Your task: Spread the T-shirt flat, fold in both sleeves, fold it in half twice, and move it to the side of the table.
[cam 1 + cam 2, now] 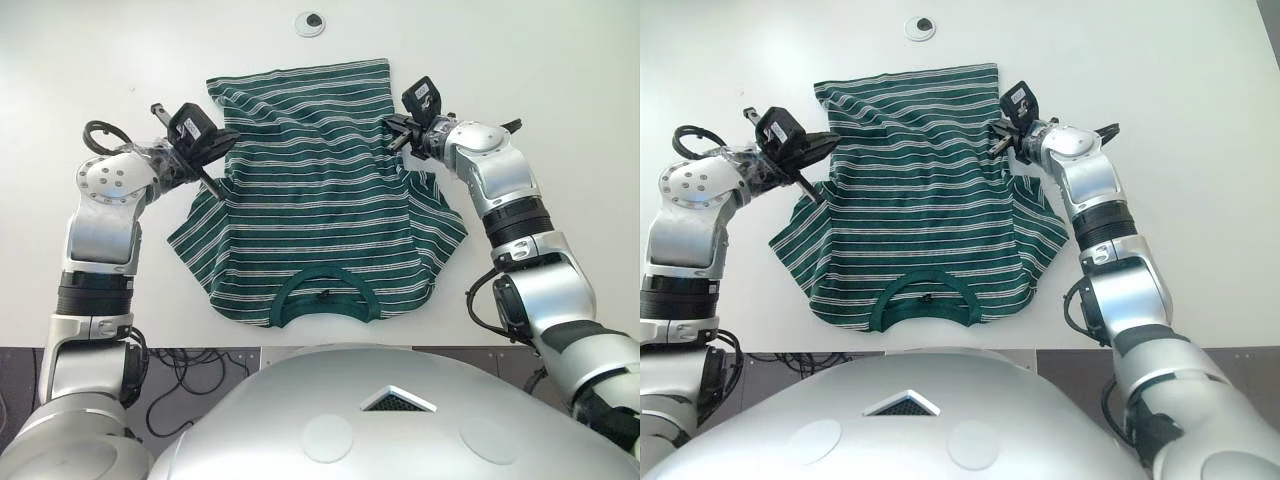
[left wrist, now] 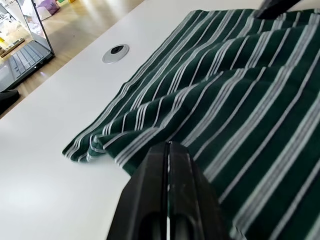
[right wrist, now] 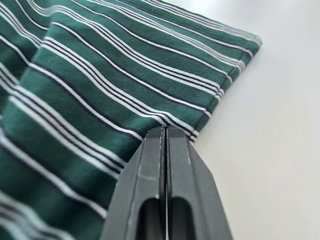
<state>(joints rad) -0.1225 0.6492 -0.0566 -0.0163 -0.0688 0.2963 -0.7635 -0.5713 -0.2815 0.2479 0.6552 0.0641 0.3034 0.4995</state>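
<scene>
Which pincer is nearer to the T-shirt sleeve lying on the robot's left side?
Left. The left pincer is at the T-shirt edge just beyond that sleeve; the right pincer is at the opposite edge.

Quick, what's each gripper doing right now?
Left gripper: closed, pinching the T-shirt at one side edge.
Right gripper: closed, pinching the opposite side edge.
</scene>
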